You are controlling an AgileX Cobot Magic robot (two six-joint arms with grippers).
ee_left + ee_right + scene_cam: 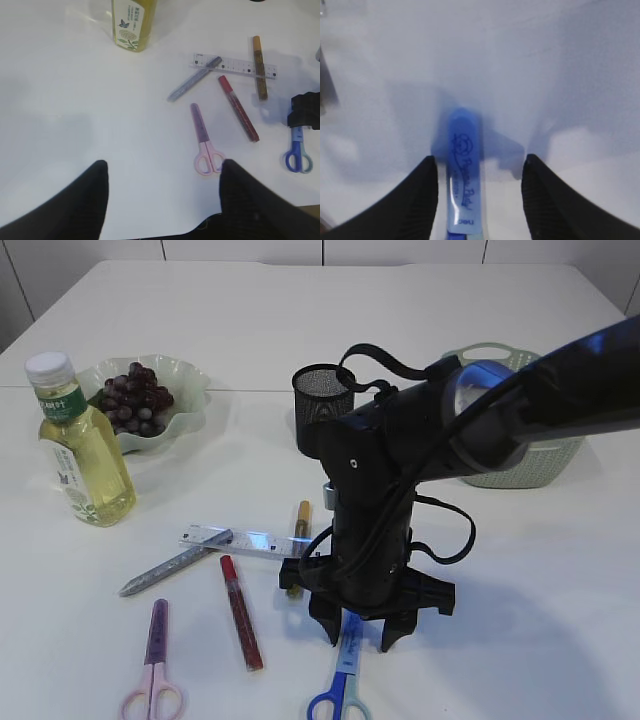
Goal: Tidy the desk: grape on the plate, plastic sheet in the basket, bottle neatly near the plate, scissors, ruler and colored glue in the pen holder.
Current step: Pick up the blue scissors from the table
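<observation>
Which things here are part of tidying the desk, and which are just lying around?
Part of the job:
grapes on the plate
bottle
pen holder
basket
ruler
blue scissors, between the right tool's open fingers
pink scissors
glue pens: red, silver, gold

Lying about:
nothing visible

Grapes point(137, 398) on plate point(190, 375), behind bottle point(85, 455)

Bright even overhead light; soft shadows on white table point(520, 570); right wrist view blurred.
</observation>
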